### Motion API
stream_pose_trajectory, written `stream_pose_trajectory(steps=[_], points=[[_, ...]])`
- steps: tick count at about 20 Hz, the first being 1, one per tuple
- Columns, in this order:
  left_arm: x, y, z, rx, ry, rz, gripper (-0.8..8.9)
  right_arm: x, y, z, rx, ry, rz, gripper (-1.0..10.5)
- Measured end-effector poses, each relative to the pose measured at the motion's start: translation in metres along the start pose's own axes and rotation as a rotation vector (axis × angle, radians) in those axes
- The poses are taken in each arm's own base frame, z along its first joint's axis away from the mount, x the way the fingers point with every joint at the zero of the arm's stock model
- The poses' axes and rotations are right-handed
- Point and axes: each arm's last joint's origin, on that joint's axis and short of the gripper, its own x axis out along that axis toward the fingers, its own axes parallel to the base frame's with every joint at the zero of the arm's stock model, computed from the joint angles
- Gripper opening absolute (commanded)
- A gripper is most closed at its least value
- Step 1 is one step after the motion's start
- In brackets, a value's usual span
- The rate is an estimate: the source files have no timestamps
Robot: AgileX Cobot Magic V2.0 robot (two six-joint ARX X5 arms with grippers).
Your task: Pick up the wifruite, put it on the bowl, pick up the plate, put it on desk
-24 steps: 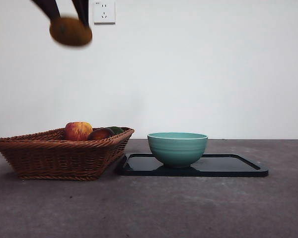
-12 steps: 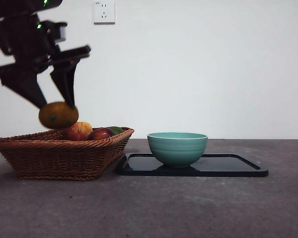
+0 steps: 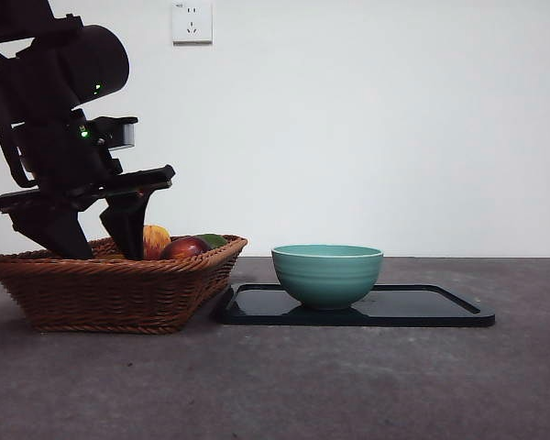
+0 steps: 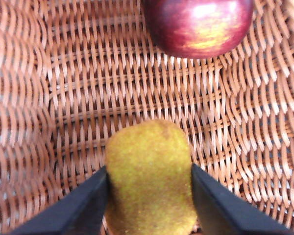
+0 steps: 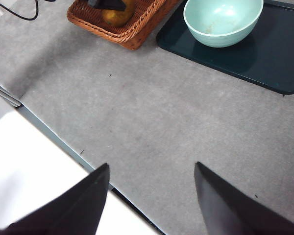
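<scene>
My left gripper (image 4: 149, 171) is shut on the wifruite (image 4: 148, 196), a dull yellow-brown oval held just above the wicker floor of the basket (image 4: 63, 98). From the front, the left arm (image 3: 64, 137) reaches down into the basket (image 3: 110, 293), whose rim hides the wifruite. The teal bowl (image 3: 327, 273) stands empty on the glossy black plate (image 3: 440, 307), to the right of the basket. My right gripper (image 5: 152, 196) hangs open above the grey desk (image 5: 152, 112), well away from the bowl (image 5: 223, 19).
A red-and-yellow apple (image 4: 198, 24) lies in the basket close to the wifruite. Beside the left gripper, an apple (image 3: 156, 240) and a dark red fruit (image 3: 185, 247) show over the rim. The desk's near edge (image 5: 63, 142) is by my right gripper.
The left gripper, holding the wifruite, has dropped from the top of the front view into the basket. The bowl and plate have not moved.
</scene>
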Motion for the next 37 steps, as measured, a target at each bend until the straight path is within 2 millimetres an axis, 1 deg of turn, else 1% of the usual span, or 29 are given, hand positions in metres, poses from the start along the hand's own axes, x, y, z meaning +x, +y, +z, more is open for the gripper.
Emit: stream_pose_trajectory(steps=[1,5,7,8,10,11,13,14,16,17,19,21,23,25,28,37], points=[[0.001,0.000,0.000,0.003,0.004,0.000,3.52,0.000,0.000,0.000,0.004,0.000,0.000,2.8],[0.003,0.000,-0.001,0.007,0.013,0.002,3.55,0.000,0.000,0.000,0.010,-0.003,-0.002,2.8],[-0.003,0.000,0.000,0.009,0.002,0.000,3.55,0.000,0.000,0.001,0.009,-0.008,-0.002,2.8],[-0.014,-0.001,0.002,0.010,-0.030,-0.006,3.55,0.000,0.000,0.001,0.009,-0.007,-0.002,2.8],[-0.045,-0.002,0.006,0.012,-0.110,-0.021,3.54,0.000,0.000,0.001,0.009,-0.008,-0.002,2.8],[-0.061,-0.003,0.004,0.013,-0.129,-0.030,3.52,0.000,0.000,0.001,0.009,-0.008,-0.002,2.8],[-0.094,-0.006,-0.002,0.026,-0.154,-0.108,3.45,0.000,0.000,0.001,0.007,-0.013,-0.001,2.8],[-0.113,-0.008,-0.006,0.044,-0.176,-0.175,3.44,0.000,0.000,0.002,0.003,-0.025,0.000,2.8],[-0.150,-0.011,-0.020,0.089,-0.212,-0.301,3.44,0.000,0.001,0.004,-0.004,-0.045,0.004,2.8],[-0.165,-0.012,-0.027,0.108,-0.215,-0.348,3.44,0.000,0.001,0.004,-0.003,-0.045,0.004,2.8],[-0.188,-0.012,-0.042,0.158,-0.217,-0.435,3.43,0.000,0.001,0.005,-0.002,-0.045,0.004,2.8],[-0.204,-0.011,-0.056,0.201,-0.215,-0.498,3.43,0.000,0.001,0.004,-0.002,-0.045,0.002,2.8],[-0.219,-0.009,-0.069,0.233,-0.219,-0.513,3.43,0.000,0.000,0.005,0.002,-0.049,-0.018,2.8],[-0.227,-0.007,-0.079,0.254,-0.211,-0.510,3.43,0.000,0.000,0.005,0.009,-0.049,-0.019,2.8],[-0.231,-0.005,-0.089,0.281,-0.172,-0.503,3.43,0.000,0.000,0.005,0.023,-0.049,-0.019,2.8],[-0.231,-0.005,-0.090,0.306,-0.170,-0.500,3.43,0.000,0.000,0.005,0.057,-0.050,-0.019,2.8]])
